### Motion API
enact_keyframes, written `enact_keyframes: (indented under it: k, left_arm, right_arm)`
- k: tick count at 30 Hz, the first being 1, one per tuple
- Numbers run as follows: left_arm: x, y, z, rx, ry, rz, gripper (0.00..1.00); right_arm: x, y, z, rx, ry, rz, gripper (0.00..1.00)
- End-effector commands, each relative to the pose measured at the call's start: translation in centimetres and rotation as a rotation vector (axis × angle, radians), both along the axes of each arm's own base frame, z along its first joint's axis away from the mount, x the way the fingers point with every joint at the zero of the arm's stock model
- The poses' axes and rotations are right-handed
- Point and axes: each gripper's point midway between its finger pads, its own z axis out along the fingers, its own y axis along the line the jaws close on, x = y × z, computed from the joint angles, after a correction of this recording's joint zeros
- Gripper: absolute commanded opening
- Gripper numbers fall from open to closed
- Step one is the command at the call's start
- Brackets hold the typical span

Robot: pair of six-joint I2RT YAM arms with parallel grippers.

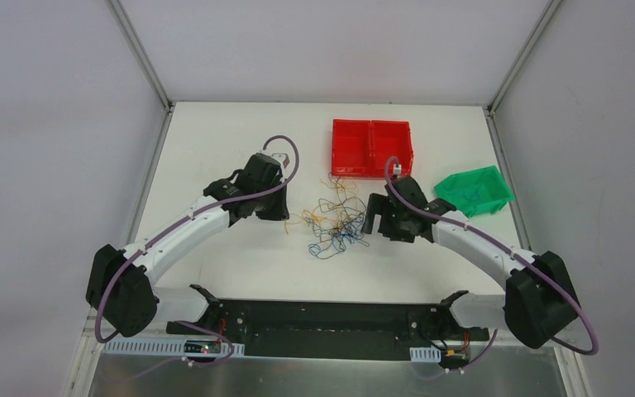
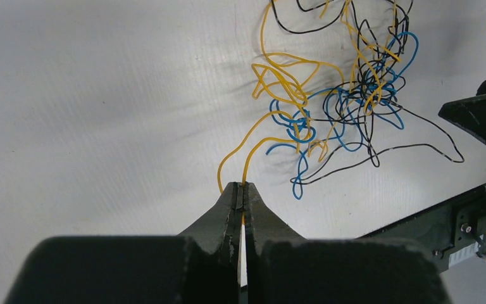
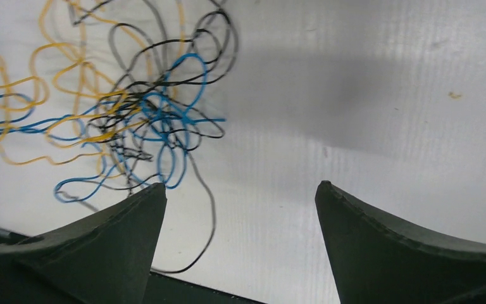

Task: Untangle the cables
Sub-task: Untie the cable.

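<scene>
The cables (image 1: 336, 222) are a loose tangle of hair-thin yellow, blue and black wires on the white table, between my two grippers. In the left wrist view the tangle (image 2: 348, 95) lies ahead to the right, and my left gripper (image 2: 242, 187) is shut on a yellow cable (image 2: 253, 149) that leads from the jaws into it. In the top view my left gripper (image 1: 285, 217) sits at the tangle's left edge. My right gripper (image 3: 240, 190) is open and empty, with the tangle (image 3: 139, 120) to its upper left and one black strand (image 3: 205, 215) curling between the jaws. In the top view it (image 1: 370, 223) sits at the tangle's right edge.
A red two-compartment bin (image 1: 372, 149) stands just behind the tangle. A green bin (image 1: 473, 191) lies tilted at the right, behind the right arm. The table's side rails (image 1: 153, 157) border the work area. The black base bar (image 1: 322, 318) runs along the near edge.
</scene>
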Motion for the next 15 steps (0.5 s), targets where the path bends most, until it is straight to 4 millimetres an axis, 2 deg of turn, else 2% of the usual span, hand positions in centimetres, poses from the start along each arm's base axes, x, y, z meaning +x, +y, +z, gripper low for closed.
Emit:
enact_keyframes:
  k: [1, 5, 7, 11, 15]
  left_arm:
    - [-0.3, -1.0, 1.6, -0.049, -0.004, -0.062, 0.0]
    - [-0.4, -1.3, 1.9, -0.066, -0.004, -0.073, 0.0]
    - [-0.4, -1.3, 2.0, -0.071, -0.006, -0.071, 0.0]
    - [-0.6, -1.4, 2.3, -0.086, -0.01, -0.071, 0.0]
    - [-0.7, -1.4, 2.6, -0.097, -0.022, -0.071, 0.0]
  right_arm:
    - [0.6, 3.7, 4.3, 0.173, -0.125, 0.12, 0.92]
    - [1.1, 5.7, 5.8, 0.202, -0.171, 0.171, 0.92]
    - [1.3, 6.6, 5.9, 0.195, -0.18, 0.189, 0.92]
    - [1.6, 7.8, 5.0, 0.154, -0.168, 0.208, 0.92]
    - [1.3, 8.7, 3.2, 0.081, -0.155, 0.229, 0.92]
